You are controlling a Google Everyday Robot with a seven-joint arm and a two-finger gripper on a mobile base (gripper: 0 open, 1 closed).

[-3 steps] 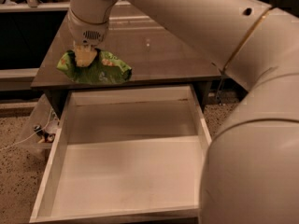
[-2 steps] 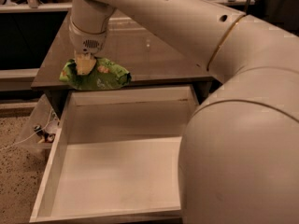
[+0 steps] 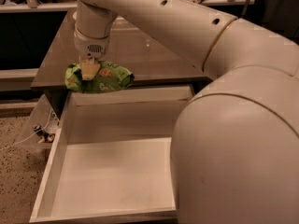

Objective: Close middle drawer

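we see the tool (image 3: 89, 71) clamped on a green snack bag (image 3: 111, 78) at the front edge of the tabletop (image 3: 140, 59), at ten o'clock above the open middle drawer (image 3: 112, 181).

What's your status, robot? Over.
Gripper at green bag, cabinet top's front edge. Drawer pulled open. Nothing seen blocking it.

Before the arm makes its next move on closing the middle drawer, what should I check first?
1. Middle drawer open, ready to push: ok.
2. Drawer floor free of objects: ok where visible; the arm hides the right side.
3. Tool at drawer front: not ok, it is over the green bag on the cabinet top.
4. Bag clear of drawer's path: cannot tell, it lies at the top's front edge.
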